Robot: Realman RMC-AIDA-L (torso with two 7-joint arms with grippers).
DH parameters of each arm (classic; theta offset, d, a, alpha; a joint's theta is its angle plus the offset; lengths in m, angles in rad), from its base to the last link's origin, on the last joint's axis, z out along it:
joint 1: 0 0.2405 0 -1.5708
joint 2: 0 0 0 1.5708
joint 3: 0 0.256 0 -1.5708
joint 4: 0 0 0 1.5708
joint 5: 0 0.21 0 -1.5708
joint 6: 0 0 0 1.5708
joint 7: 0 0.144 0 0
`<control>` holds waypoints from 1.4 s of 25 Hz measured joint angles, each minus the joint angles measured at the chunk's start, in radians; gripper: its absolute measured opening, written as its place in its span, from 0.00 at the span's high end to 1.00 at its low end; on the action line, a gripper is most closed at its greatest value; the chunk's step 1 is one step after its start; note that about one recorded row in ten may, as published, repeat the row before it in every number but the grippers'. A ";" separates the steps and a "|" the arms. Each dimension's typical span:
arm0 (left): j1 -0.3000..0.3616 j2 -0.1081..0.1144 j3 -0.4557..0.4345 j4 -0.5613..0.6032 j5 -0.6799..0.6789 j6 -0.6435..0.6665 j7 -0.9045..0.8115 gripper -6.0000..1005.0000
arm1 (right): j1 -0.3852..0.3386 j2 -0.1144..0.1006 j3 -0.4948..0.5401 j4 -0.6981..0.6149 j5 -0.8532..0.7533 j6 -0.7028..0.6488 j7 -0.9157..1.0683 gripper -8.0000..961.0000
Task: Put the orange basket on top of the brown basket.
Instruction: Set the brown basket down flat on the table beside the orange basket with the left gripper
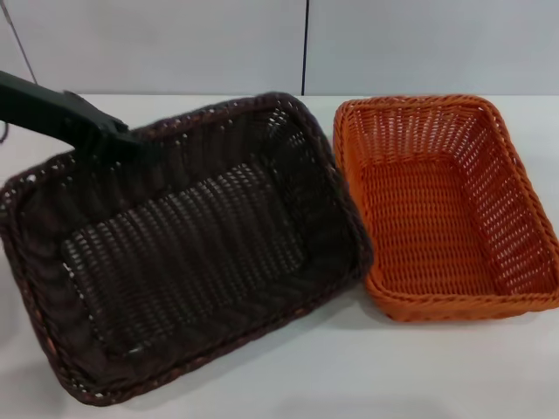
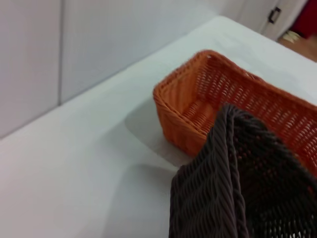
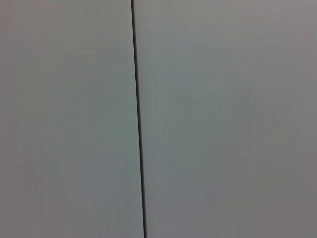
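The brown basket (image 1: 183,253) fills the left and middle of the head view, turned askew and tilted, with its right corner close against the orange basket (image 1: 437,218). The orange basket rests flat on the white table (image 1: 349,375) at the right. My left gripper (image 1: 118,138) reaches in from the upper left and is shut on the brown basket's far left rim. In the left wrist view the brown basket's rim (image 2: 223,188) rises in front of the orange basket (image 2: 198,104). My right gripper is out of view.
A pale wall with a dark vertical seam (image 1: 305,44) stands behind the table. The right wrist view shows only that wall and its seam (image 3: 137,119). Bare white table lies in front of both baskets.
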 joint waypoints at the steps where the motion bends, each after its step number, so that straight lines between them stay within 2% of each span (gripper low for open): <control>1: -0.029 0.000 0.019 0.082 0.006 0.014 0.071 0.77 | 0.000 0.000 0.000 0.001 0.000 0.000 0.000 0.41; 2: -0.045 0.000 0.024 0.128 0.007 0.028 0.101 0.77 | 0.000 0.000 0.000 0.001 0.000 0.000 0.000 0.41; 4: -0.045 0.000 0.024 0.128 0.007 0.028 0.101 0.77 | 0.000 0.000 0.000 0.002 0.000 0.000 0.000 0.41; 5: -0.082 -0.003 0.025 0.208 0.007 0.049 0.142 0.77 | 0.001 0.000 0.000 0.002 0.000 0.000 0.000 0.41; 6: -0.082 -0.003 0.025 0.208 0.007 0.049 0.142 0.77 | 0.002 0.000 0.000 0.001 0.000 0.000 0.000 0.41; 8: -0.110 -0.028 0.026 0.238 0.005 0.067 0.178 0.77 | 0.005 0.000 0.000 -0.001 0.000 -0.001 0.000 0.41; 9: -0.110 -0.028 0.026 0.238 0.005 0.067 0.178 0.77 | 0.005 0.000 -0.001 -0.001 0.000 -0.002 0.000 0.41; 11: -0.136 -0.063 0.027 0.251 0.006 0.080 0.205 0.77 | 0.006 0.000 -0.001 0.000 0.000 -0.003 0.000 0.41; 14: -0.179 -0.094 0.027 0.310 0.005 0.106 0.229 0.77 | 0.003 0.000 -0.002 0.001 0.000 -0.005 0.000 0.41; 19: -0.209 -0.110 0.038 0.363 0.005 0.128 0.246 0.76 | -0.003 -0.001 0.000 0.001 0.000 -0.007 0.000 0.41; 20: -0.217 -0.119 0.054 0.371 0.006 0.133 0.248 0.76 | -0.003 -0.003 0.000 0.001 0.000 -0.007 0.000 0.41; 26: -0.219 -0.121 0.066 0.371 0.006 0.114 0.246 0.74 | -0.001 -0.010 0.002 0.003 0.000 -0.003 0.000 0.41; 27: -0.216 -0.119 0.081 0.371 0.006 0.037 0.228 0.74 | 0.002 -0.010 0.001 0.004 0.000 -0.002 0.000 0.41; 31: -0.214 -0.121 0.089 0.364 0.006 0.019 0.222 0.73 | 0.010 -0.011 -0.007 0.004 0.001 -0.001 0.000 0.41; 32: -0.199 -0.135 0.121 0.336 0.006 0.011 0.204 0.73 | 0.011 -0.011 -0.007 0.003 0.001 -0.001 0.000 0.41; 35: -0.194 -0.139 0.132 0.331 0.007 0.020 0.201 0.72 | 0.016 -0.009 -0.007 0.002 0.001 -0.001 0.000 0.41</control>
